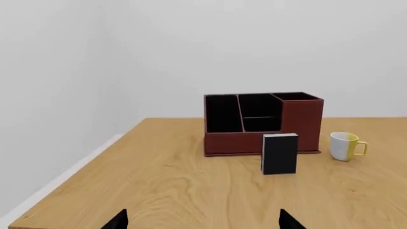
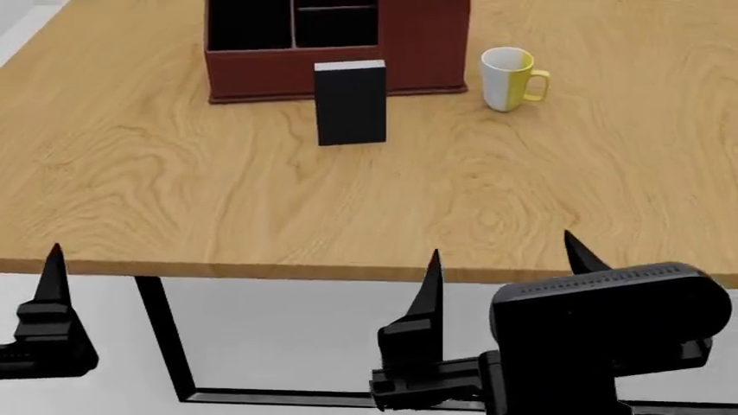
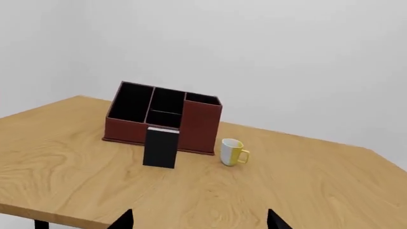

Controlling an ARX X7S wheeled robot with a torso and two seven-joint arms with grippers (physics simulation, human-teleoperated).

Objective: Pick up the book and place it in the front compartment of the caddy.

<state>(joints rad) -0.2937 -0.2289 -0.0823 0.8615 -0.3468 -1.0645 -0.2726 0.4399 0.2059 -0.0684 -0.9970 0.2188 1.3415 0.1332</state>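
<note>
The black book (image 2: 351, 104) stands upright on the wooden table (image 2: 231, 199), just in front of the reddish-brown caddy (image 2: 421, 43). The caddy's black bays are open at the top. In the left wrist view the book (image 1: 279, 155) stands before the caddy (image 1: 299, 119); the right wrist view shows the same book (image 3: 161, 148) and caddy (image 3: 200, 126). My left gripper (image 1: 202, 215) is open and holds nothing. So is my right gripper (image 3: 199, 215), seen in the head view as the right gripper (image 2: 504, 259). Both hover at the table's near edge, far from the book.
A white-and-yellow mug (image 2: 505, 79) stands to the right of the caddy, handle pointing right. Only one left fingertip (image 2: 54, 259) shows in the head view. White walls rise behind and to the left of the table. The table's near edge (image 2: 289, 270) lies just ahead of both grippers.
</note>
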